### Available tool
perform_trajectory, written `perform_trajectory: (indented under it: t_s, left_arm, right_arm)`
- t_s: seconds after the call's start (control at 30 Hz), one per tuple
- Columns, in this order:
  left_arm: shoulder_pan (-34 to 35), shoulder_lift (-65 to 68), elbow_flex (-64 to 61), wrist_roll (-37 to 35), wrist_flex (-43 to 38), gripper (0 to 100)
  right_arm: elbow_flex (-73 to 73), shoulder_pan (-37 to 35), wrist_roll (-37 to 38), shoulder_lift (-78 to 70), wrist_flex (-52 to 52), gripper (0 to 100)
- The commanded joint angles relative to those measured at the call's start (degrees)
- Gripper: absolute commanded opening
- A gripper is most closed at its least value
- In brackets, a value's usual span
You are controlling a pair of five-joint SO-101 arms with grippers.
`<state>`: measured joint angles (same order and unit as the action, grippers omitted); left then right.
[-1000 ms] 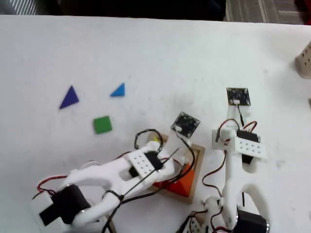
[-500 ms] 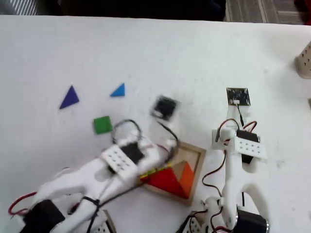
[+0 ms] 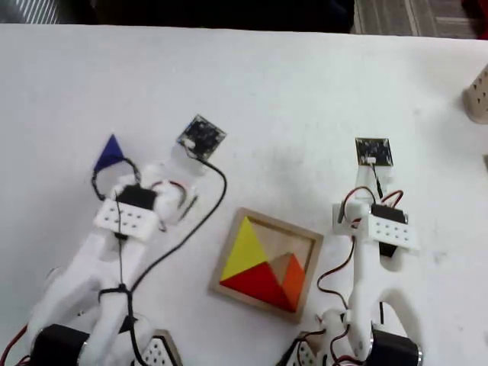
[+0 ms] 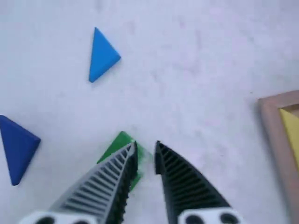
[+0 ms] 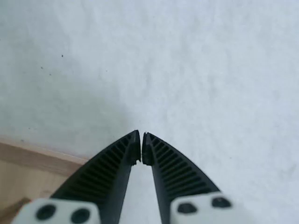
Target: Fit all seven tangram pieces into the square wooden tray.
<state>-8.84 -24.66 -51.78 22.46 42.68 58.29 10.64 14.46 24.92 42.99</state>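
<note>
The square wooden tray (image 3: 307,234) lies near the table's front and holds a yellow triangle (image 3: 244,248), a red triangle (image 3: 255,282) and an orange piece (image 3: 294,279). My left arm (image 3: 130,217) is left of the tray. Its gripper (image 4: 145,148) is open by a narrow gap just above the table. One fingertip (image 4: 132,151) overlaps the green square (image 4: 115,145). Beyond it lie a light-blue triangle (image 4: 100,56) and a dark-blue triangle (image 4: 17,147) (image 3: 110,152). My right gripper (image 5: 141,140) is shut and empty over bare table beside the tray's corner (image 5: 28,158).
The tray's rim (image 4: 273,135) lies a short way to the side of the left gripper. A beige pegged block (image 3: 479,95) stands at the table's right edge. Open white table stretches behind the pieces.
My left arm has swung from over the tray to the left, to the green square. The yellow triangle now lies uncovered in the tray. The right arm has not moved.
</note>
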Motion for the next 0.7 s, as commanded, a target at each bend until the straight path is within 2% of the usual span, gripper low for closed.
perform_trajectory:
  t_s: [0.0, 0.07, 0.17, 0.27, 0.43, 0.67]
  left_arm:
    - [5.14, -2.15, 1.14, 7.12, 0.44, 29]
    - [6.46, -2.15, 0.44, 12.92, 0.53, 32]
    - [7.16, -2.15, -0.26, 24.18, 0.35, 28]
    - [7.16, -2.15, 0.18, 28.84, -0.26, 24]
    - [7.16, 1.89, 3.96, 29.54, -3.25, 24]
    - [8.48, 21.67, 17.41, 26.37, -3.16, 24]
  right_arm:
    - [-1.49, -0.48, 0.53, 1.27, -0.66, 1.8]
    - [-1.49, -0.48, 0.53, 1.27, -0.66, 1.8]
    - [-1.49, -0.57, 0.53, 1.27, -0.66, 1.8]
    - [-1.49, -0.57, 0.53, 1.27, -0.66, 1.8]
    - [-1.49, -0.57, 0.53, 1.27, -0.66, 1.8]
    - [-1.49, -0.66, 0.53, 1.19, -0.75, 1.8]
